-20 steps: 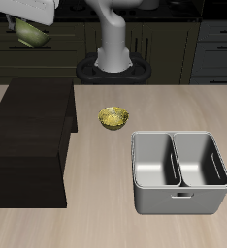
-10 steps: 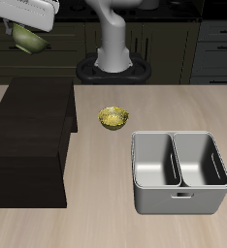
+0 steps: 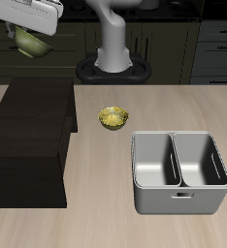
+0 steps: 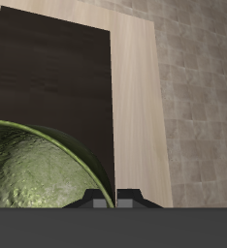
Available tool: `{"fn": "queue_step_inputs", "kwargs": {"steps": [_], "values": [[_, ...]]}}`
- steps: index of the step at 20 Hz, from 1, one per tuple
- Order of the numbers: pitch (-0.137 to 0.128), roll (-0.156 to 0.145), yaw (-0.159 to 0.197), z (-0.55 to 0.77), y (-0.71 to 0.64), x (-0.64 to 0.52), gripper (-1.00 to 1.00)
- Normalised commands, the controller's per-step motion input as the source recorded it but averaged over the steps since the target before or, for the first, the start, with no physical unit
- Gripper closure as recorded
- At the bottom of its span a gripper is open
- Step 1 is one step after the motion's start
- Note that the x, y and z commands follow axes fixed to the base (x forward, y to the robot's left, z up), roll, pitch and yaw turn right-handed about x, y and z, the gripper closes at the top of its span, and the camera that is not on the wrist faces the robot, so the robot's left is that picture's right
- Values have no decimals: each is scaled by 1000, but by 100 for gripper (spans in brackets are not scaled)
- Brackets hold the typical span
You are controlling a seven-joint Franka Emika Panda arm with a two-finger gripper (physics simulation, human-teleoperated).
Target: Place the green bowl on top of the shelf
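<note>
The green bowl [image 3: 29, 42] hangs in my gripper [image 3: 34, 33], held by its rim high above the back part of the shelf [image 3: 28, 136]. In the wrist view the bowl's mottled olive inside [image 4: 33, 174] fills the near field, with my fingertips [image 4: 106, 201] shut on its rim. The shelf's dark flat top [image 4: 52, 82] lies below the bowl in that view.
A yellow-gold bowl [image 3: 112, 117] sits on the table beside the shelf. A grey two-compartment metal bin [image 3: 179, 170] stands nearer the table's front edge. The robot's base [image 3: 113, 58] is at the table's back.
The gripper with the green bowl has shifted slightly sideways and down above the shelf's back part. Nothing else has moved.
</note>
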Motion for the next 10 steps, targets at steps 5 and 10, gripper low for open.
{"fn": "queue_step_inputs", "kwargs": {"steps": [5,10], "values": [[-17,37,-1,-46,190,122,100],[6,-11,7,-8,50,114,100]]}}
